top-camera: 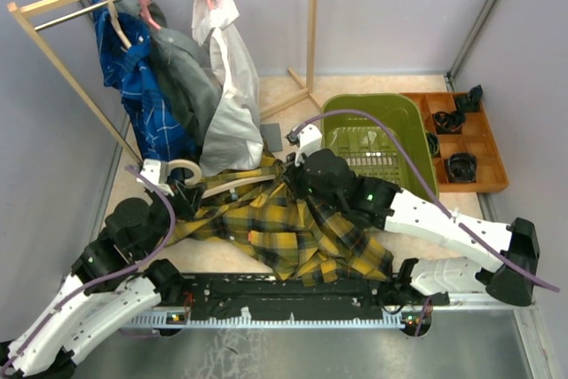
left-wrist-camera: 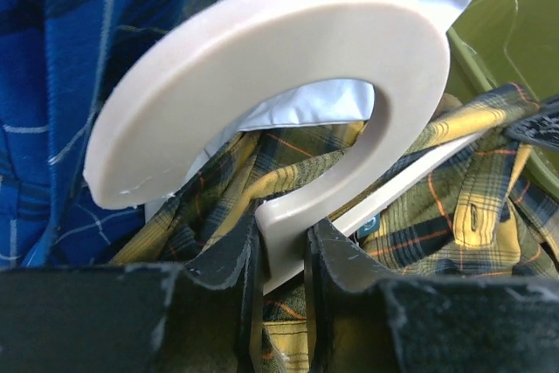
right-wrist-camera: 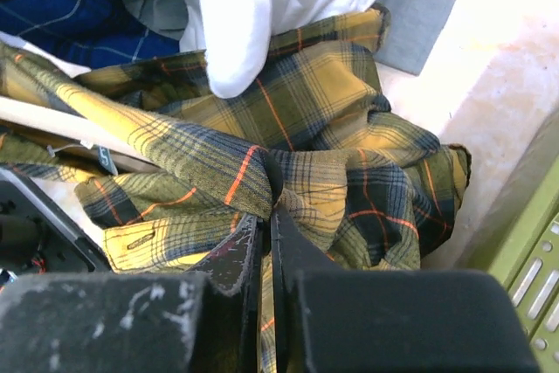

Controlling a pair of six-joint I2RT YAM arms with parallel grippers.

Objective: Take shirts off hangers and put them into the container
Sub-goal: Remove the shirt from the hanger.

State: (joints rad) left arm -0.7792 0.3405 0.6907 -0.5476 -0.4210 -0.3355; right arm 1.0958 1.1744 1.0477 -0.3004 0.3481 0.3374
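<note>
Unhanging step, plaid shirt [right-wrist-camera: 332, 93]: left pincer [left-wrist-camera: 284, 238] pinches hanger [left-wrist-camera: 288, 41] neck, right pincer [right-wrist-camera: 265, 220] pinches cloth; next, likely pull shirt free toward container [right-wrist-camera: 524, 242] at its right.

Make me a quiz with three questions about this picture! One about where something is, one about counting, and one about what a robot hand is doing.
1. How many shirts hang on the wooden rack? A one; B five; C three.
2. Where is the yellow plaid shirt? A on the rack; B held over the table between the arms; C folded on a chair.
3. What is the left gripper doing? A clamping the pale hanger; B standing wide open; C gripping a sock.
Answers: 1 C, the blue shirt, grey shirt and white shirt hang there. 2 B, it is held rumpled over the table. 3 A, its fingers pinch the hanger below the hook.
</note>
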